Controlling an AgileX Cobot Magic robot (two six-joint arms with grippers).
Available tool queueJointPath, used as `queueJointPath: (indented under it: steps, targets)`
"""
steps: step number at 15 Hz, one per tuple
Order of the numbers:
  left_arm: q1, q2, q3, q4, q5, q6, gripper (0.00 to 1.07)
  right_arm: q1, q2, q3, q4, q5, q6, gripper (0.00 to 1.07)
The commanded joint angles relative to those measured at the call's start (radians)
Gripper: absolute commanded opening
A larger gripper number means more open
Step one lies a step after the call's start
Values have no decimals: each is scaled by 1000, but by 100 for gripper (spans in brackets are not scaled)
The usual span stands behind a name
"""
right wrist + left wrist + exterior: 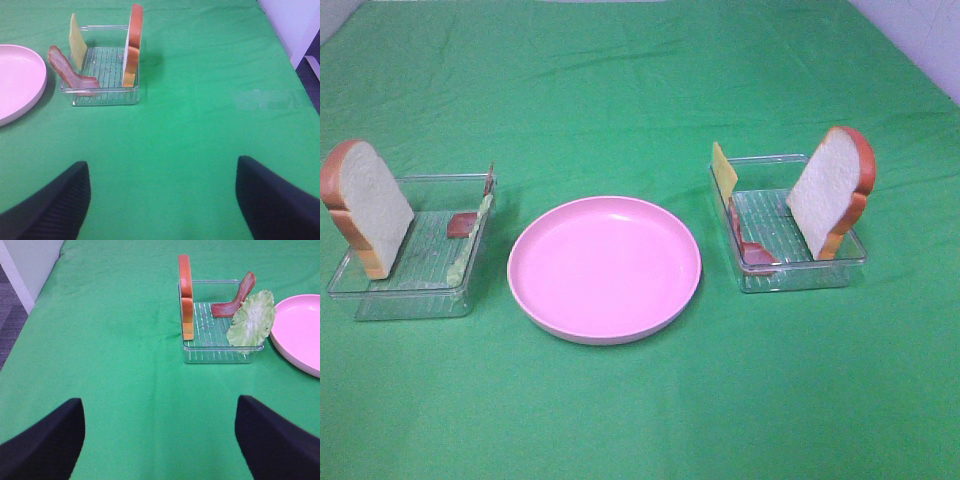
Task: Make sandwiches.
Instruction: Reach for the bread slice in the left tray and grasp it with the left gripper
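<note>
Sandwich parts stand in two clear trays. The left tray [350, 285] [220, 356] holds an upright bread slice [368, 205] [185, 295], a bacon strip [465, 222] [235, 299] and a lettuce leaf [470, 240] [252, 320]. In the right tray [840, 270] [105, 97] are a bread slice [830, 192] [133, 45], a yellow cheese square [723, 170] [77, 41] and bacon [756, 255] [67, 72]. My left gripper [160, 440] and right gripper [162, 200] are open, empty, well short of their trays; neither shows in the high view.
A round pink plate [605, 268] [300, 330] [15, 80] lies between the trays on the green cloth [640, 400]. White wall and floor edge the table at the far sides in the wrist views.
</note>
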Motion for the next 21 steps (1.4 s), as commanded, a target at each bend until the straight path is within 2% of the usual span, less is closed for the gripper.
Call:
queueJointPath:
  steps: [1, 21]
  targets:
    - [4, -21, 1, -3, -10, 1, 78, -7, -13, -1, -4, -9, -12, 76]
    - [4, -21, 1, -3, -10, 1, 78, -7, -13, -1, -4, -9, -12, 76]
